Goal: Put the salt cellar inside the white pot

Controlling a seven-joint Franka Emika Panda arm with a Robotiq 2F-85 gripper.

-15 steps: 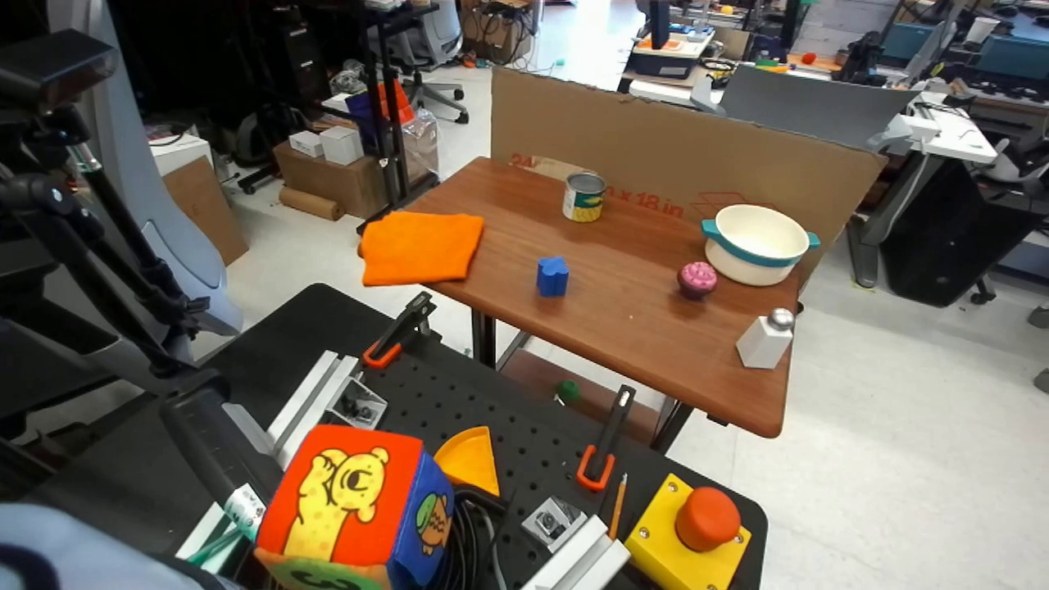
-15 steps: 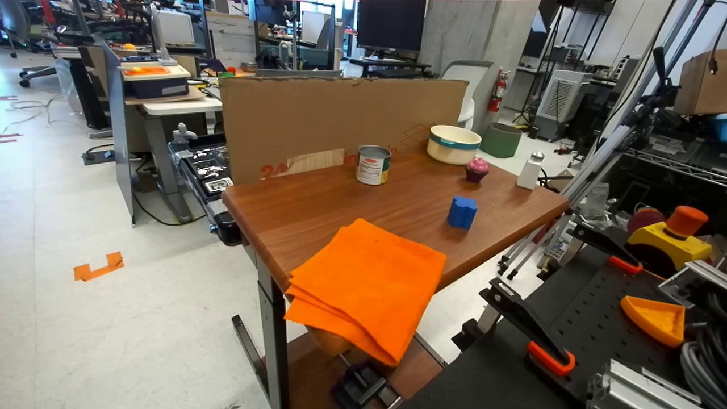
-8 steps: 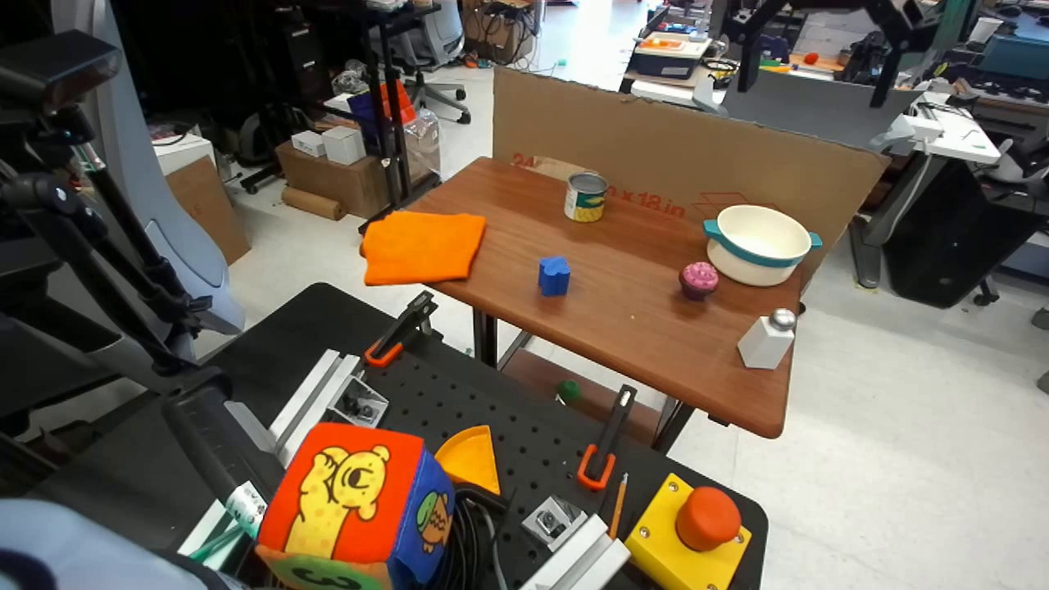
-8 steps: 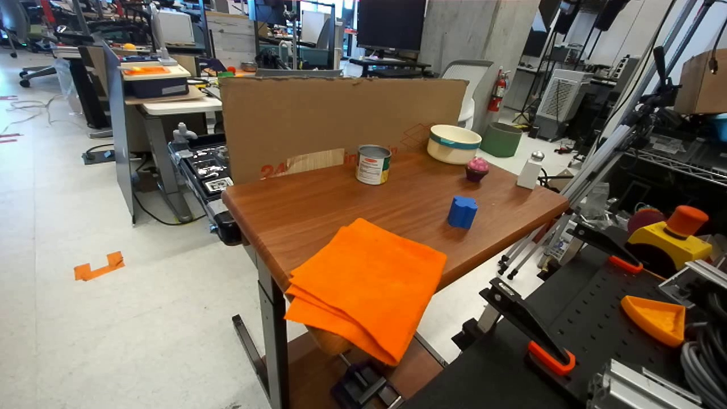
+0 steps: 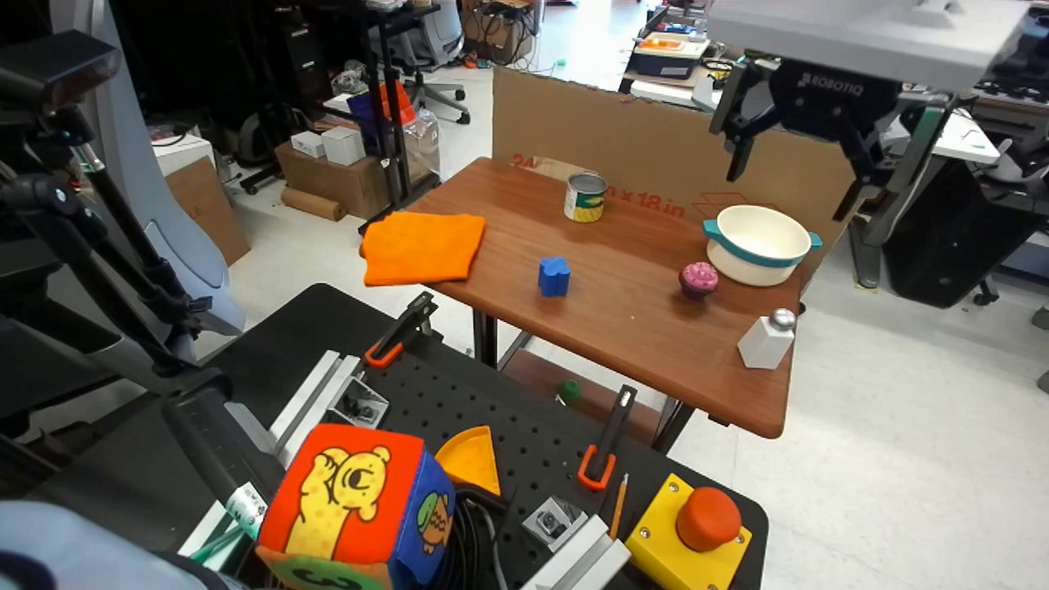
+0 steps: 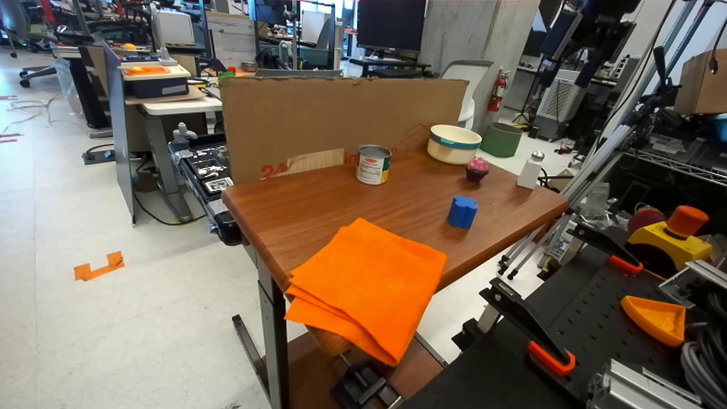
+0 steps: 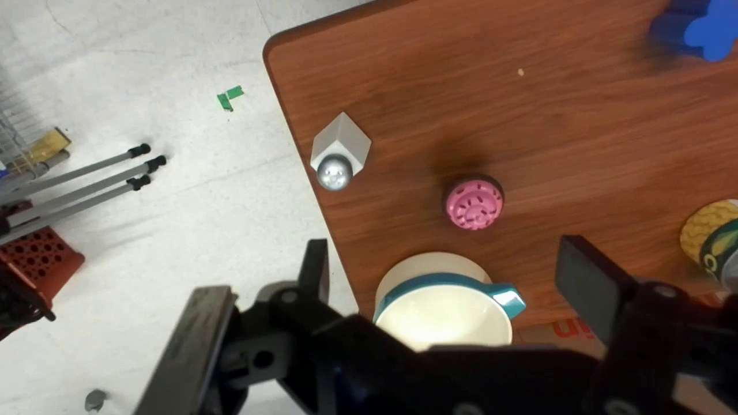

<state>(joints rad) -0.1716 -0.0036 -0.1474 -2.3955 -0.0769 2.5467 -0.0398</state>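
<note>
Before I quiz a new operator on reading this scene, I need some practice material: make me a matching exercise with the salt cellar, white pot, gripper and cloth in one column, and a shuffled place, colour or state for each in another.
Things
1. salt cellar
2. white pot
3. gripper
4. cloth

Places, colours, states
A. orange, reaching past the edge of the table
B. in the air, open, gripping nothing
C. upright, white, silver-topped
D. cream and teal, round

Pairs: 1-C; 2-D; 3-B; 4-A

One each: salt cellar [image 5: 766, 342]; white pot [image 5: 758, 246]; cupcake [image 5: 698, 280]; can [image 5: 584, 198]; blue block [image 5: 554, 277]; orange cloth [image 5: 424, 248]; two fingers [image 7: 591, 282]
</note>
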